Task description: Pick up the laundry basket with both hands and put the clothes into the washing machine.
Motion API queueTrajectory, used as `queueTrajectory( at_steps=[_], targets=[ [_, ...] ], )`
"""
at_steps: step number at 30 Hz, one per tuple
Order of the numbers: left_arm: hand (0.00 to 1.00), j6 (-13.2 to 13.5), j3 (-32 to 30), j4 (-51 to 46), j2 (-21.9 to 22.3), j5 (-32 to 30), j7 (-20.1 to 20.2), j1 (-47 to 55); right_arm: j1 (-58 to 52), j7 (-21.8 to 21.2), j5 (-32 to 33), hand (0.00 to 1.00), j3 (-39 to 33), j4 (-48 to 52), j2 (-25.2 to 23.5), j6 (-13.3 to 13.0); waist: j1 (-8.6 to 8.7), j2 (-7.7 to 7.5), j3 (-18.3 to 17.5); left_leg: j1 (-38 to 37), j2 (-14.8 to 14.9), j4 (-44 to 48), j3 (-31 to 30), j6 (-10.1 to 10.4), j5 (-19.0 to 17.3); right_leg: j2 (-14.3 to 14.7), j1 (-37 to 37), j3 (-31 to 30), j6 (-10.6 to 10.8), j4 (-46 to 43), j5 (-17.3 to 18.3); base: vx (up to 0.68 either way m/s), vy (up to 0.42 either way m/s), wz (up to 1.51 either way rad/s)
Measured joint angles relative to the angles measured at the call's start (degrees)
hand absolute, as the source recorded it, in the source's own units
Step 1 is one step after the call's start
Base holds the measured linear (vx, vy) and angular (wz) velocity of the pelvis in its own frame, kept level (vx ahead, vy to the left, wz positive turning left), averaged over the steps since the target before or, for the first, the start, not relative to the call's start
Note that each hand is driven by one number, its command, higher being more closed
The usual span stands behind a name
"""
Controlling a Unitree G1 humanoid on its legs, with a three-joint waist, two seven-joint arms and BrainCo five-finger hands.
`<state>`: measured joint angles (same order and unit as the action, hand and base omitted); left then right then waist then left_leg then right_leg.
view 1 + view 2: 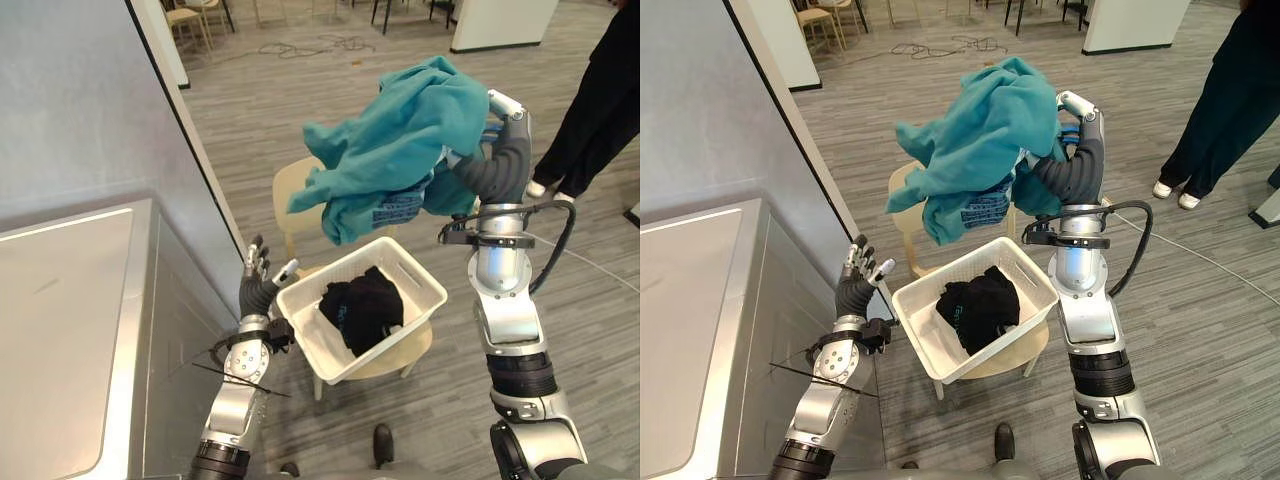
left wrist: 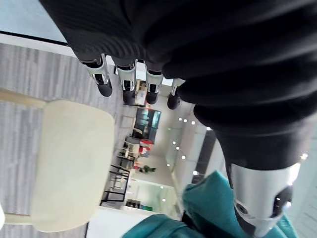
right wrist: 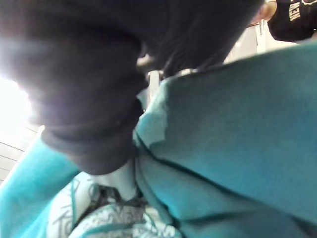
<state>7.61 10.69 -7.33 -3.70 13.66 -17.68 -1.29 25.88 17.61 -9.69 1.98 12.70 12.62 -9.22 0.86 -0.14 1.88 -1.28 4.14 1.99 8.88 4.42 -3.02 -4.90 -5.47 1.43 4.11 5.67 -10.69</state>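
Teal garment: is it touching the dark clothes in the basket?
Apart. The left eye view shows the teal garment hanging high, with the white rim and inner wall of the basket showing between its lowest edge and the dark clothes.

bright even indoor light, faint shadows on the floor [image 1: 600,350], glare in the right wrist view.

Laundry basket [image 1: 421,272]: white plastic, rectangular, slotted walls; upright on a pale wooden chair [image 1: 400,355].
Black garment [image 1: 365,305]: bunched in the basket's middle.
Teal garment [image 1: 400,140]: crumpled, hanging clear above the basket, clutched by the right robot hand [image 1: 503,112].
Washing machine [image 1: 70,300]: silver-grey, flat-topped, left of the basket.
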Motion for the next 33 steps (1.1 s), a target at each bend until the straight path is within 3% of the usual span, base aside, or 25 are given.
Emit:
queueTrajectory(
  at_steps=[7,20,33],
  targets=[
    [0.00,1.85,3.22,-4.04,-0.21,4.05,0.22,-6.10,0.01,-0.35,1.40,1.00,3.26,0.00,-1.05,-0.70,0.06,0.29,-0.24,-0.08,0.09,0.00,0.90,0.42,-0.30,0.40,-0.38,-0.80,-0.02,0.01,-0.01,-0.01,-0.007,-0.07],
    [0.00,2.35,7.83,-4.03,-2.38,8.26,3.60,-13.56,0.62,-4.31,7.57,1.00,7.23,-0.02,0.30,-1.28,0.43,0.47,-0.39,-0.75,0.92,-0.01,1.49,0.68,-0.48,1.02,-0.03,-1.07,-0.45,0.02,-0.30,0.00,-0.009,-0.03],
    [0.00,2.37,9.58,-0.66,-3.44,5.89,3.73,-17.94,4.09,-9.23,13.06,1.00,12.60,-0.70,1.30,-1.58,0.65,0.49,-1.81,-1.28,0.92,-0.12,2.06,0.67,-0.47,1.02,0.16,-1.46,-0.23,0.19,-0.12,-0.01,-0.004,-0.01]
  ],
)
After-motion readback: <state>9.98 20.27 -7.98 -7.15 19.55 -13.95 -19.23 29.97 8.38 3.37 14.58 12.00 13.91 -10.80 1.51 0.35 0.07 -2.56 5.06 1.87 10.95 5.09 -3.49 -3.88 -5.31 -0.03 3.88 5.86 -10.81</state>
